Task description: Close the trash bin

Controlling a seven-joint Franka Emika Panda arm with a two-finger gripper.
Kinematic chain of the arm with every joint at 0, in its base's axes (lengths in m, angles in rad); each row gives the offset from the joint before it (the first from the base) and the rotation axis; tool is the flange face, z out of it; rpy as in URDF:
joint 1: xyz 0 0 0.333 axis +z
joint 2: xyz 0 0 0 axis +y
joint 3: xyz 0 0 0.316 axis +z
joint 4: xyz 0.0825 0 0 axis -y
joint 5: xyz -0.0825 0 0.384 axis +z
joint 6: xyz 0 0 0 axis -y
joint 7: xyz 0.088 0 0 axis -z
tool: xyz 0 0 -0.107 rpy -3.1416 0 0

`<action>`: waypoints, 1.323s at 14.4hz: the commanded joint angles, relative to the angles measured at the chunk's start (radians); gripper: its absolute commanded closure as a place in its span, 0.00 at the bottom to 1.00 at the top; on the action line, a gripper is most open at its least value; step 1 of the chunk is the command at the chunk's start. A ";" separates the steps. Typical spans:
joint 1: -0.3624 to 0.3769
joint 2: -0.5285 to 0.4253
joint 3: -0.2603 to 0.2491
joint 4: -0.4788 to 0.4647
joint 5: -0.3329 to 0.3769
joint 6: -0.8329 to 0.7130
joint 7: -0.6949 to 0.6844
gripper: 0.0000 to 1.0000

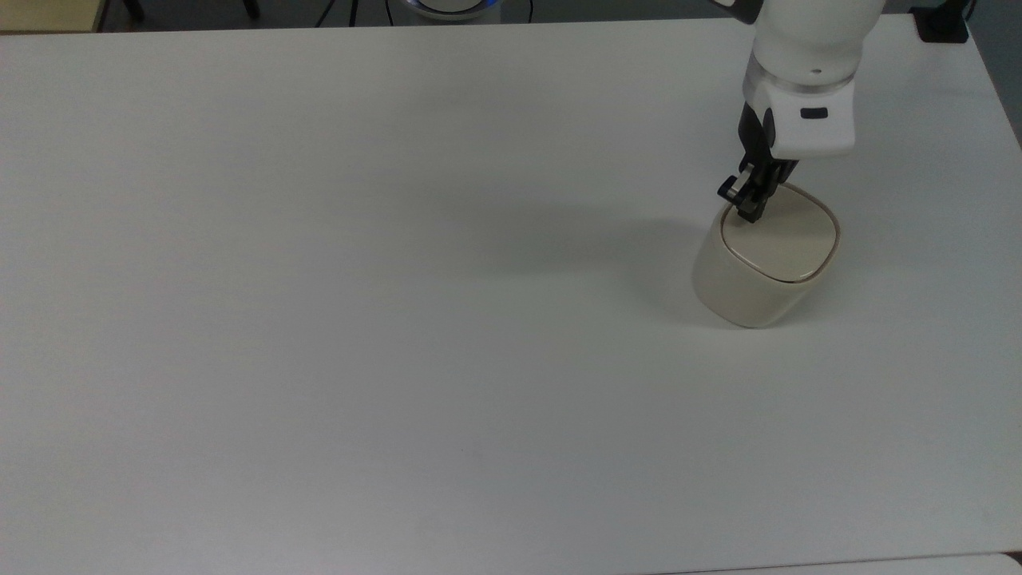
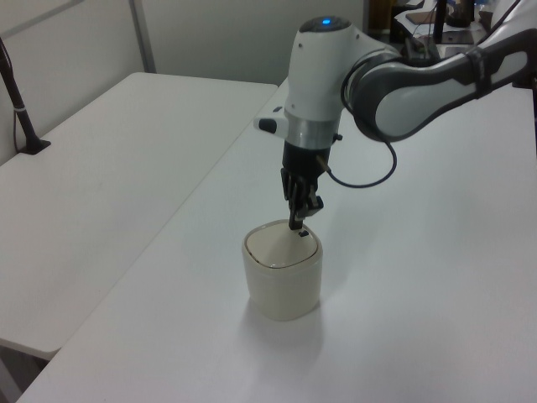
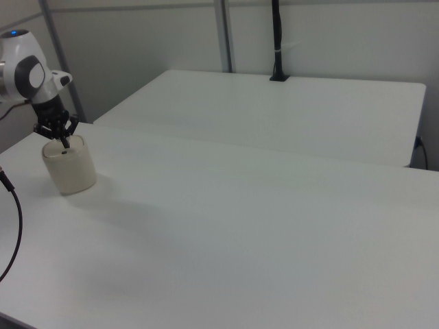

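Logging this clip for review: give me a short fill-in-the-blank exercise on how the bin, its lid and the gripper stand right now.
1. The lid of the trash bin lies ____ on the rim, with no tan interior showing.
2. The gripper is directly ____ the lid's edge, at the top view's left of the lid.
3. The bin stands ____ on the white table.
4. In the right view the bin sits near that picture's ____ edge.

Missing words: flat; above; upright; left
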 commanded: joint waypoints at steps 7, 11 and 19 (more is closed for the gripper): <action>-0.405 -0.333 0.130 -0.120 0.013 -0.349 0.098 0.03; -0.580 -0.378 0.147 -0.148 0.009 -0.428 0.109 0.00; -0.718 -0.409 0.104 -0.188 -0.102 -0.420 0.235 0.00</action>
